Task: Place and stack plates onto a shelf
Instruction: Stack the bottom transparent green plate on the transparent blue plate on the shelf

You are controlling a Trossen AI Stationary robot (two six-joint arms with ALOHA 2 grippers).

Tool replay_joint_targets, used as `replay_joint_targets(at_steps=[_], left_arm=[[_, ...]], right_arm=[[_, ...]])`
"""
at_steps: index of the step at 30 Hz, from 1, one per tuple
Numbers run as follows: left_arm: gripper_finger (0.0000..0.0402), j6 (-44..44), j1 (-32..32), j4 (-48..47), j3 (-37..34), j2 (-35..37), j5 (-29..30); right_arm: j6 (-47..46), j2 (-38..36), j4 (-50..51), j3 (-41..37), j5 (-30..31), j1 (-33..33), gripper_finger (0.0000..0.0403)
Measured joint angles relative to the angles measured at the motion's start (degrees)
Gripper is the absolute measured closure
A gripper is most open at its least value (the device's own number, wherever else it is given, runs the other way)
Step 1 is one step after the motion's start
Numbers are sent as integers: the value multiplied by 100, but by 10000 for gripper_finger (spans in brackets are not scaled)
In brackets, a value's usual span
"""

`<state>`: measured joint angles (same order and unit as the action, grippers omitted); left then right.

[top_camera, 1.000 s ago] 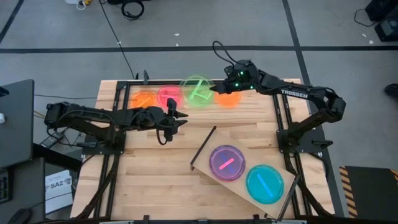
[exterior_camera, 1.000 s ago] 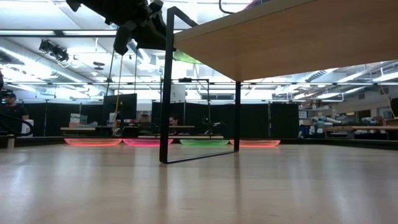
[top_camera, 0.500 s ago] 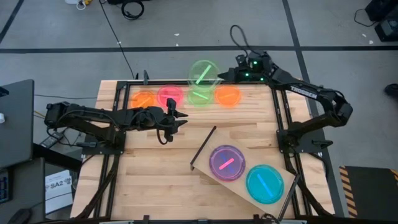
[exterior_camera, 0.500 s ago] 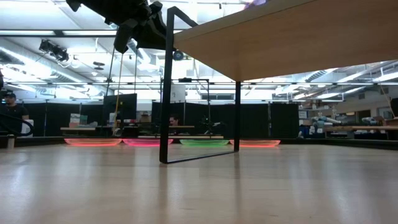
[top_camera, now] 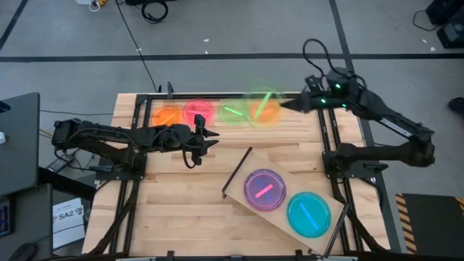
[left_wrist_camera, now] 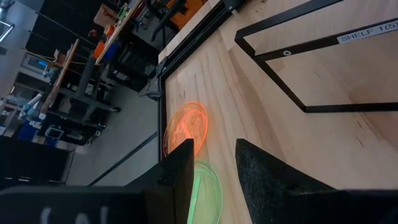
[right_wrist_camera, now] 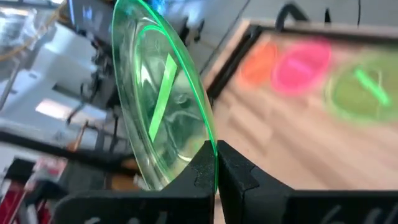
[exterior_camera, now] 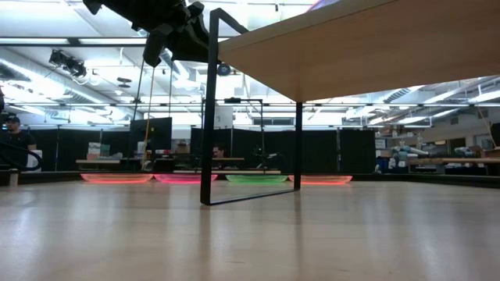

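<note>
Four plates lie flat in a row along the table's far edge: orange (top_camera: 167, 116), pink (top_camera: 197, 112), green (top_camera: 233, 113) and orange (top_camera: 270, 114). A purple plate (top_camera: 264, 188) and a blue plate (top_camera: 309, 214) lie on the shelf (top_camera: 246, 170), which stands slantwise at the near right. My right gripper (top_camera: 284, 106) is shut on a second green plate (top_camera: 261, 101), held in the air above the far-right orange plate. My left gripper (top_camera: 199, 141) hovers open left of the shelf and touches nothing. My right gripper pinches the green plate's rim (right_wrist_camera: 210, 152) between its two fingers (right_wrist_camera: 239, 174); only the edge sits between them. The fingers come from the table's right side, roughly level. The plate is lifted clear and held roughly level.
Black frame rails run along the table's far and side edges (top_camera: 324, 130). The shelf's thin black leg (exterior_camera: 209, 109) stands on the tabletop, its board overhead in the low view. Bare wood lies between the plate row and the shelf (top_camera: 275, 145). A person stands far left in the room (exterior_camera: 12, 144).
My right gripper has carried the green plate up from above the far row's green plate and then toward the table's right, ending over the right orange plate. The plate has stayed roughly level. The right arm has swung back to the right.
</note>
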<state>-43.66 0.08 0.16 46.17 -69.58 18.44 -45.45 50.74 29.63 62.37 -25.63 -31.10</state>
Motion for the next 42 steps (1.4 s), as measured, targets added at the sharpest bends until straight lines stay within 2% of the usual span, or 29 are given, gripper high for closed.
replay_joint_targets(at_steps=[8, 13, 23, 32, 37, 42], left_arm=[[276, 2, 0, 0, 0, 0, 0], [276, 2, 0, 0, 0, 0, 0], [276, 9, 0, 0, 0, 0, 0], [276, 7, 7, -85, 0, 0, 0], [276, 9, 7, -92, -1, 0, 1], [276, 7, 7, -97, 0, 0, 1]], right_arm=[[-284, -950, 2000, 0, 72, 865, 392], [-714, -1183, 2682, 0, 349, 1414, 392], [-1208, -834, 2657, 0, 718, 2663, 391], [-1642, -150, 2611, 0, 559, 4416, 391], [-2434, -88, 2429, 0, 1077, 5359, 391], [-2837, 34, 2429, 0, 1517, 6151, 391]])
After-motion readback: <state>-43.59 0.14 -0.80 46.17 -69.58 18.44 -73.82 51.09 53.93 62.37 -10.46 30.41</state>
